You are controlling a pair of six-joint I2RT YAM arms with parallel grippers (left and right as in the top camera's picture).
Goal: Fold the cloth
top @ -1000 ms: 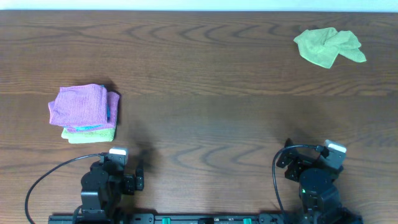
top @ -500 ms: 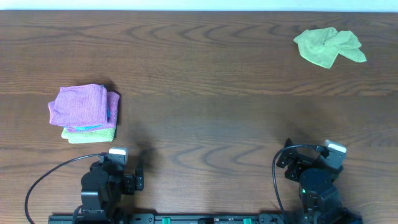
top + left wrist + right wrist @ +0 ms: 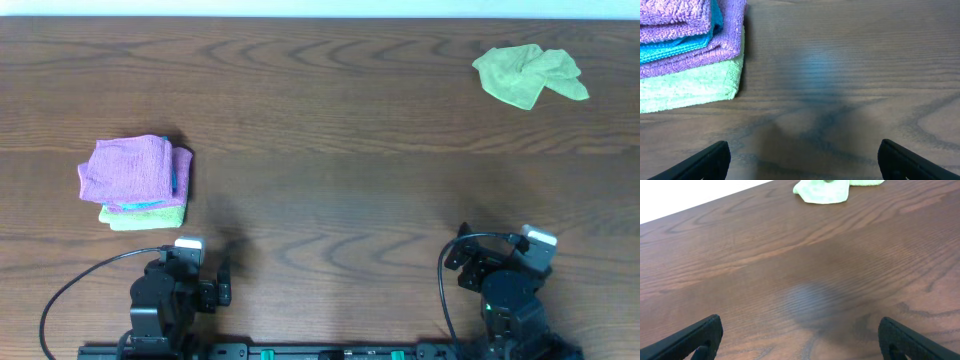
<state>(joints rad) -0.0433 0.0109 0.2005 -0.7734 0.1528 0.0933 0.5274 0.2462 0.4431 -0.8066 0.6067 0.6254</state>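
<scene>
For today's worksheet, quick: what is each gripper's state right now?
Left gripper: open, holding nothing.
Right gripper: open, holding nothing.

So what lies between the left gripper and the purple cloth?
Bare table, then the edge of the pale green cloth stacked under the purple cloth; the overhead view shows it.

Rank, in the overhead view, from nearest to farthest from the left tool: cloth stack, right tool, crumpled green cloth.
1. Cloth stack, ahead of it, slightly left.
2. Right tool, near edge, right side.
3. Crumpled green cloth, far right corner.
</scene>
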